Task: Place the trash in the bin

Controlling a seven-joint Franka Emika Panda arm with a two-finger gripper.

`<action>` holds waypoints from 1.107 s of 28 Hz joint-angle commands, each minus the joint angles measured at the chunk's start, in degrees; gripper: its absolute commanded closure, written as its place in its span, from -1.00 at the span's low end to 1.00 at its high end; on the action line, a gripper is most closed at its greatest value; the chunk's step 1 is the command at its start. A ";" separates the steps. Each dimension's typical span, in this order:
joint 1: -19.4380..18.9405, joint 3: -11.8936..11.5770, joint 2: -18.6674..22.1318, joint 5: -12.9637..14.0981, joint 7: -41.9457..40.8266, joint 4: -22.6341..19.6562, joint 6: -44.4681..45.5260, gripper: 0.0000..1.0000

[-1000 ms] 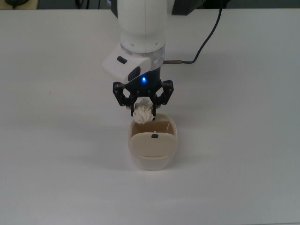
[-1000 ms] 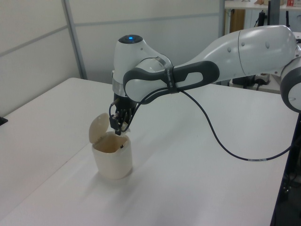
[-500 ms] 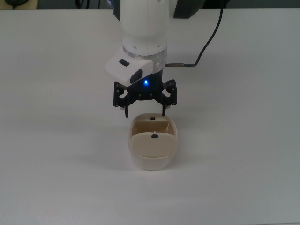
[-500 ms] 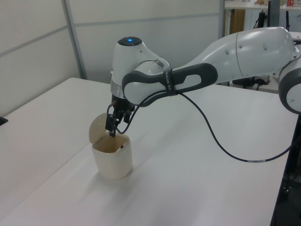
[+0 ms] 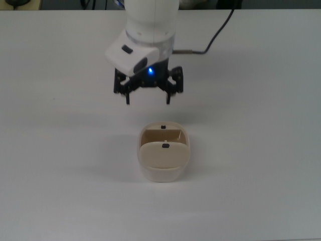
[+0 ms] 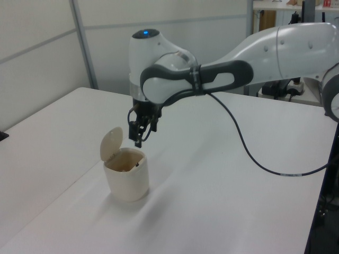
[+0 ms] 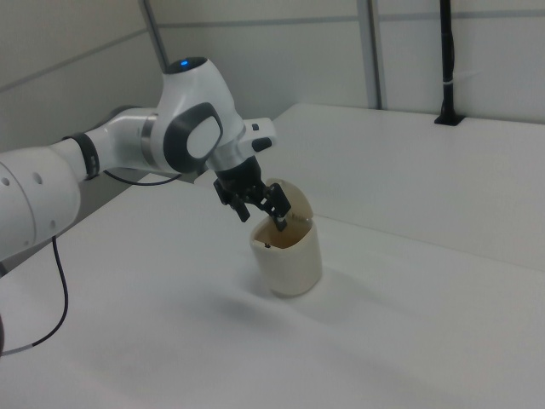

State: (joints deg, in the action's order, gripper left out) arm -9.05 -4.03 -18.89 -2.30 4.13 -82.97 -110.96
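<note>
- gripper (image 5: 147, 98) hanging above the table (image 5: 261, 150), fingers (image 5: 127, 97) spread wide apart, nothing between them.
- in the top view, placed just beyond the far rim of the bin (image 5: 163, 170), clear of it, not touching.
- in the left view, gripper (image 6: 140, 136) up above the bin (image 6: 126, 180) opening, slightly to the left view's right of the raised lid (image 6: 111, 143).
- in the right view, fingertips seen in front of the lid (image 7: 292, 201), over the bin (image 7: 289, 256) mouth.
- bin upright on the white table, swing flap tipped open, tan inside showing, two small black marks on the flap and rim.
- trash not to be seen anywhere on the table or in the fingers; inside of the bin too shadowed to tell.
- black cable (image 5: 214, 37) trailing from the wrist across the table.
</note>
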 commanded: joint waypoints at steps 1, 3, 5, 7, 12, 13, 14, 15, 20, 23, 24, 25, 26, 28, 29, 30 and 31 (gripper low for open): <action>0.09 -0.89 4.82 -0.96 -3.32 -0.52 9.43 -1.00; 0.35 -0.89 5.96 -0.69 -5.70 -0.52 12.24 -1.00; 0.79 -0.89 7.54 -0.60 -7.38 -0.52 16.64 -1.00; 0.79 -0.89 8.60 -0.87 -7.55 -0.52 19.28 -1.00; 0.79 -0.89 11.68 -0.96 -7.55 -0.52 23.94 -1.00; 0.79 -0.89 12.29 -0.96 -7.47 -0.61 24.82 -1.00; 0.79 -0.97 12.73 -0.96 -7.29 -0.61 25.96 -1.00; 0.88 -0.97 13.17 -0.96 -7.29 -0.52 27.10 -1.00; 1.05 -1.15 14.84 -0.25 -7.55 -0.52 33.26 -1.00; 1.58 -1.15 14.41 0.89 -8.95 -0.44 32.65 -1.00; 1.67 -1.15 14.23 1.15 -9.83 -0.44 32.56 -1.00; 1.76 -1.15 14.06 1.24 -10.54 -0.44 32.47 -1.00; 1.76 -1.15 13.97 1.16 -11.41 -0.44 32.39 -1.00; 1.85 -1.33 13.79 1.33 -14.13 -0.52 32.38 -1.00; 1.85 -1.33 13.79 1.33 -15.02 -0.61 32.47 -1.00; 1.85 -1.33 13.79 1.33 -15.81 -0.70 32.47 -1.00; 1.76 -1.33 13.79 1.33 -16.16 -0.70 32.56 -1.00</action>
State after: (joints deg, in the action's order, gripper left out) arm -7.43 -4.81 -5.17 -2.27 -7.50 -83.03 -78.88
